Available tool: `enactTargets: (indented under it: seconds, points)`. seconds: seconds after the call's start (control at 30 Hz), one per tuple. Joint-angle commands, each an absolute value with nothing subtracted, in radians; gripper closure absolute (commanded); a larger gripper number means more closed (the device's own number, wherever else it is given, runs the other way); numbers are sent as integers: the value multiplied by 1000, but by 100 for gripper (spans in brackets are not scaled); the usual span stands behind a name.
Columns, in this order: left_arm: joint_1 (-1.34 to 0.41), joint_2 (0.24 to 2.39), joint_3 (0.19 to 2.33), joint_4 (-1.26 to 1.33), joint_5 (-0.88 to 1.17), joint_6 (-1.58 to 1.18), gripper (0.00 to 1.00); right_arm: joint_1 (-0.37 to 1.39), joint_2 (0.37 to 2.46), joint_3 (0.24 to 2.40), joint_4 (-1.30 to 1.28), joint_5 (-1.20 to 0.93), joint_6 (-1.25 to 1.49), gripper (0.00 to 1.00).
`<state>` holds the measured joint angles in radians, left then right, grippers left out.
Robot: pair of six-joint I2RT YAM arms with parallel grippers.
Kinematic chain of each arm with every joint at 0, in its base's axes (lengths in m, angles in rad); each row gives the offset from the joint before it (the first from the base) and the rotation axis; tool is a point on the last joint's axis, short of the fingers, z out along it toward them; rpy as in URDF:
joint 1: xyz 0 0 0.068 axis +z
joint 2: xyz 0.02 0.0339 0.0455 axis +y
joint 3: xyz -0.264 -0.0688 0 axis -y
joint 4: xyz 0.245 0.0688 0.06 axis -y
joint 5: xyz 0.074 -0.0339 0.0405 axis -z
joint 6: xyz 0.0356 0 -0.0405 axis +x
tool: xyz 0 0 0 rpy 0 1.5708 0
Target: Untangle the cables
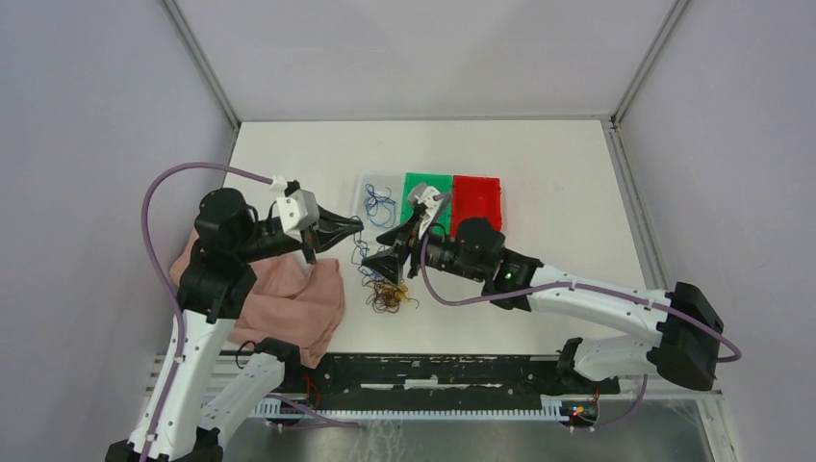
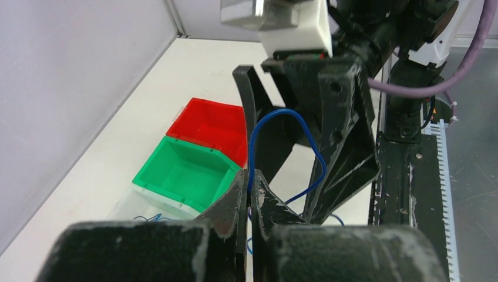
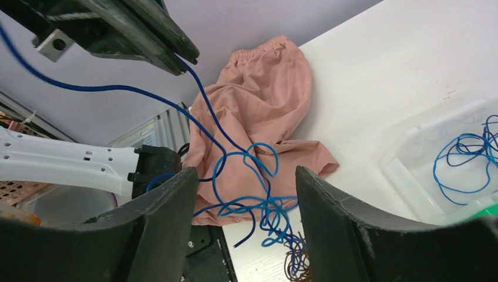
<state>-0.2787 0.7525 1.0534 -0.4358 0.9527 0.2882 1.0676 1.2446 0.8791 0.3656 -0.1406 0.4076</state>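
White table (image 1: 558, 173) carries pink cloth (image 1: 293, 303), three bins (image 1: 428, 177) and tangled cables (image 1: 390, 296)

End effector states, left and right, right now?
Left end effector: closed on a blue cable.
Right end effector: open, gripping nothing.

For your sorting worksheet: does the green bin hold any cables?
No, the green bin shows only a bare floor inside.
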Motion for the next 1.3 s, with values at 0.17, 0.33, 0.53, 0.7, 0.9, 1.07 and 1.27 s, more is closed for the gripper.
enactTargets:
  seconds: [0.17,0.33,0.53,0.7,0.9,1.07,1.27]
  points:
    - [-286,776,1149,-388,1016,192,97,1094,1363,962,428,-39,362,44]
    - [-285,790,1212,-388,1047,146,97,1095,1395,902,451,39,349,48]
    - [-286,817,1321,-388,1074,94,97,1094,1443,828,521,47,374,49]
    - [-285,843,1405,-388,1078,75,97,1094,1492,796,554,52,401,48]
    - [-285,866,1478,-388,1069,82,97,1100,1524,773,581,54,416,49]
    - [-285,885,1532,-363,1053,89,97,1106,1534,733,596,91,430,50]
    - [-285,917,1620,-337,1017,133,97,1111,1543,662,618,155,437,51]
